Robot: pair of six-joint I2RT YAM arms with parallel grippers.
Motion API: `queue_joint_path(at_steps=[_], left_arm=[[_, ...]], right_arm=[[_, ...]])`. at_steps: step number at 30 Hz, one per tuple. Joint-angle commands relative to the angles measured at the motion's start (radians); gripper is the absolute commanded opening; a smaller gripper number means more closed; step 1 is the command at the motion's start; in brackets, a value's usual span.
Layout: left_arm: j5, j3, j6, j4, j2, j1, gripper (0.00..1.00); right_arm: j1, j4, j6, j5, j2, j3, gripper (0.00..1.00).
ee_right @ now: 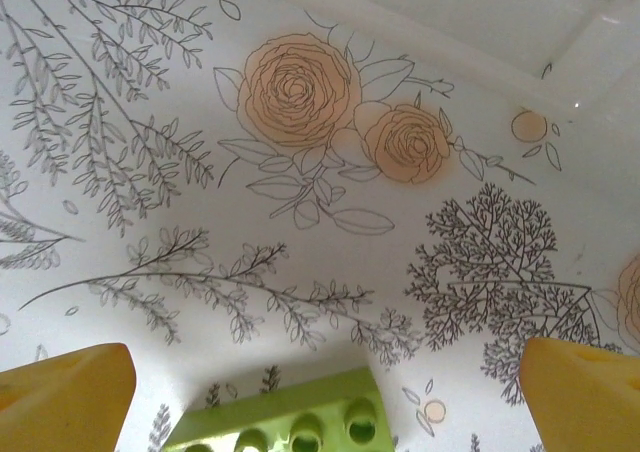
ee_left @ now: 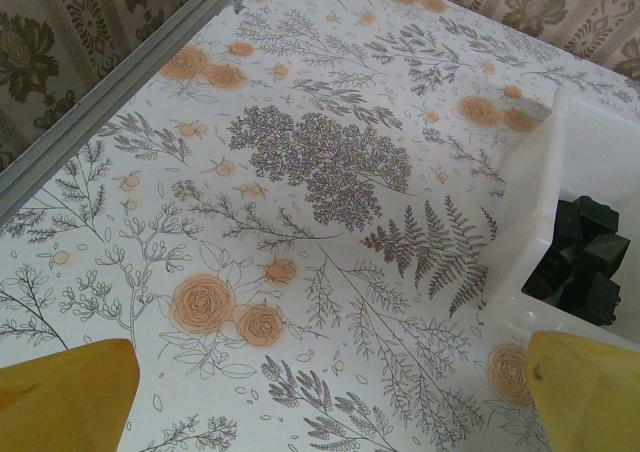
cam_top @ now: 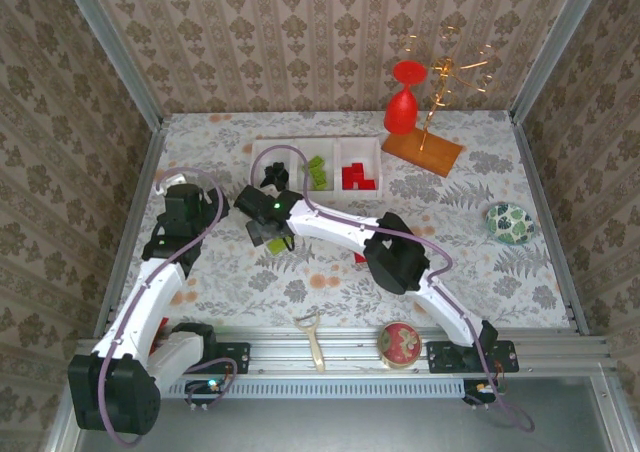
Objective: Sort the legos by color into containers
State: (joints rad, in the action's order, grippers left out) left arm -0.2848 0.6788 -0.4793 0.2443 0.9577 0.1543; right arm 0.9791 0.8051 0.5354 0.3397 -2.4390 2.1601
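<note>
Three joined white bins stand at the back of the table. The left one holds black legos, the middle one lime green legos, the right one red legos. My right gripper hangs low in front of the bins, open. A lime green brick lies on the cloth between its yellow fingers, touching neither; it is the same green brick that peeks out under the gripper from above. A red brick shows beside the right forearm. My left gripper is open and empty over bare cloth, left of the bin wall and the black legos.
A red goblet and a gold wire stand sit on a wooden board at the back right. A green patterned dish lies far right. A strawberry tin and a pale utensil lie by the front rail. A metal frame rail borders the left side.
</note>
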Motion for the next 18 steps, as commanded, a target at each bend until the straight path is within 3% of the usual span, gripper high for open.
queue_joint_path(at_steps=[1, 9, 18], left_arm=[[0.013, -0.008, -0.025, -0.012, -0.015, -0.012, 1.00], [0.017, -0.013, -0.028, -0.015, -0.016, -0.015, 1.00], [0.024, -0.021, -0.038, -0.031, -0.016, -0.016, 1.00]], right_arm=[[0.003, 0.104, -0.015, 0.052, -0.059, 0.063, 1.00], [0.006, 0.155, -0.002, 0.052, -0.064, 0.065, 1.00], [0.009, 0.092, 0.035, 0.024, 0.079, -0.146, 1.00]])
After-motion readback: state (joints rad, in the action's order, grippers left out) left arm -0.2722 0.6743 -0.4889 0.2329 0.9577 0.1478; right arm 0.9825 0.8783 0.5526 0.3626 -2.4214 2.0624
